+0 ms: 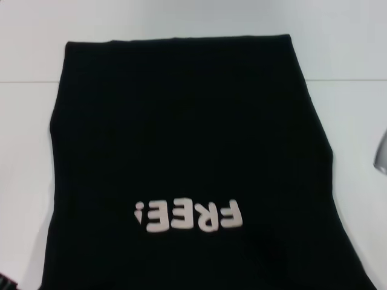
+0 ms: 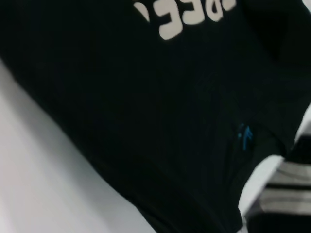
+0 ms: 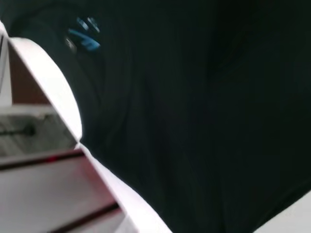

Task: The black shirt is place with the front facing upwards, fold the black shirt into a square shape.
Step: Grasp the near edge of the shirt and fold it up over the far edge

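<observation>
The black shirt (image 1: 187, 151), its near end held by both grippers, lies on the white table (image 1: 344, 48), front up, as a long band with straight side edges. Its white letters "FREE!" (image 1: 188, 215) read upside down near my side. The letters also show in the left wrist view (image 2: 184, 14). The small blue neck label shows in the left wrist view (image 2: 245, 136) and in the right wrist view (image 3: 82, 36), near the table's front edge. The cloth there has soft wrinkles (image 3: 146, 121). Neither gripper's fingers show in any view.
A grey blurred part (image 1: 381, 154) enters at the right edge of the head view. A black-and-white striped part (image 2: 286, 189) sits below the table's front edge (image 3: 48, 73). Bare white table lies left (image 1: 24, 151) and right (image 1: 357, 109) of the shirt.
</observation>
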### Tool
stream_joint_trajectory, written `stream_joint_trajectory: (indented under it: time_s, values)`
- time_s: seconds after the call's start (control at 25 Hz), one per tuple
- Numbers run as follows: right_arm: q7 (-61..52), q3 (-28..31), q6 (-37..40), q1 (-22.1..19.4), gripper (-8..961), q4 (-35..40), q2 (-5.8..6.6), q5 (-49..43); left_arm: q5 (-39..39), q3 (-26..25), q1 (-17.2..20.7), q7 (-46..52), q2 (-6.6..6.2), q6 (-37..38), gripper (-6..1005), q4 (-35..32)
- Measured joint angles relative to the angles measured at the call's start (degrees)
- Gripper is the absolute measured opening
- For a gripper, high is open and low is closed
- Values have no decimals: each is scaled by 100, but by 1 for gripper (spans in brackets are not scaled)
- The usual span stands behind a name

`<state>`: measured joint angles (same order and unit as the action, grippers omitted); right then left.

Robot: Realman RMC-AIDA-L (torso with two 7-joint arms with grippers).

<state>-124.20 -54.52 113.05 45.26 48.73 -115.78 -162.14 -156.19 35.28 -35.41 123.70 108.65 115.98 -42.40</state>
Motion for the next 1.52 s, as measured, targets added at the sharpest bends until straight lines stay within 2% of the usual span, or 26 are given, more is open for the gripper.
stream_joint_trajectory:
  time_s: [0.16,0.28,0.36,0.4,0.44,0.52,0.76,0.88,0.96,1.0,1.04,1.12,1.24,1.4,1.52]
  values:
    - [102,-209,49,-226,47,-54,2,-100,0,274,7,-59,22,78,28,207]
    - [156,-101,40,-268,48,-54,7,-76,58,211,-4,-75,20,44,28,213]
    - [172,93,-3,-247,49,-32,12,-29,119,60,-41,-102,-2,9,28,195]
    - [199,385,-62,-198,50,-24,21,34,149,-34,-67,-115,-15,-10,28,189]
    - [199,385,-62,-198,50,-24,21,34,185,-172,-102,-128,-33,-38,28,187]
    - [234,828,-136,-139,52,-56,62,147,262,-497,-181,-138,-87,-115,28,192]
    - [32,2220,-495,-83,55,-104,313,928,428,-1563,-386,124,-285,-848,28,229]
    - [-114,2753,-1077,-170,57,-219,411,1511,582,-1953,-406,372,-368,-1489,28,257]
    - [-140,3016,-1596,-216,58,-562,516,1881,694,-2083,-391,472,-383,-1896,28,265]
    - [-98,3178,-2172,-258,58,-1063,628,2280,778,-2135,-377,515,-375,-2184,28,286]
    - [-98,3178,-2172,-258,59,-1063,628,2280,865,-2165,-363,538,-354,-2417,28,314]
    - [29,3225,-2678,-316,60,-1528,685,2676,1052,-2205,-342,537,-303,-2787,28,394]
    - [259,3233,-3325,-391,62,-1825,599,3087,1355,-2206,-308,451,-173,-3331,28,520]
    - [551,3242,-4066,-490,64,-1892,331,3649,1666,-2200,-256,318,6,-3922,28,561]
    - [731,3230,-4361,-511,66,-1905,254,3955,1929,-2183,-243,109,107,-4210,28,573]
